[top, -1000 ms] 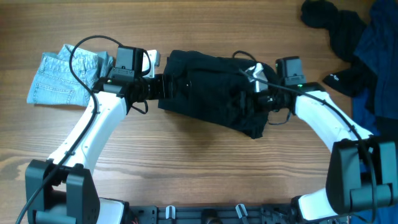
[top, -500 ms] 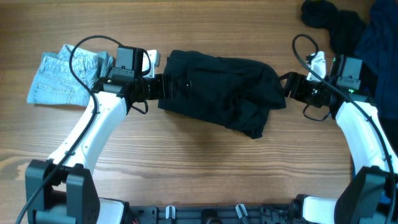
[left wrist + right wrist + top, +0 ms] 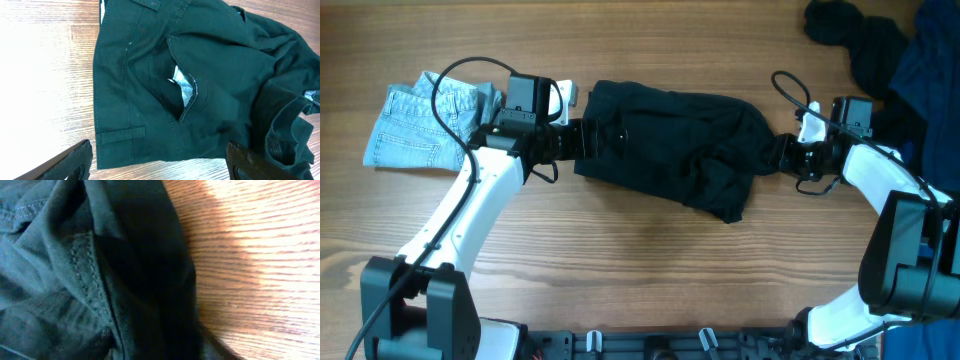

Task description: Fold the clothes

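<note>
Two arms reach in from the near edge of the surface (image 3: pixel 620 270) and meet the black shorts (image 3: pixel 665 145) at opposite ends. The shorts lie mid-surface as a rumpled band running left to right, bunched at the near right corner.

1. Left tool (image 3: pixel 582 140): positioned at the left edge of the shorts. Its fingers (image 3: pixel 70 161) stand wide apart, with nothing clamped between them. A belt loop (image 3: pixel 120 134) and a gaping pocket (image 3: pixel 182 90) with pale lining lie just ahead.
2. Right tool (image 3: pixel 772 158): pressed against the right end of the shorts. Its wrist view shows dark cloth, a seam and bare wooden table at close range, so together or clamped cannot be determined.

Step in hand, as judged: taking hold of both ends before a fold. The next move calls for a confirmed grip on one fabric layer at each end, then tension to flatten the bunching.

Farther out, a folded denim garment (image 3: pixel 415 125) lies beyond the left arm. A dark garment heap (image 3: pixel 890 70) sits near the right wrist and could snag.
</note>
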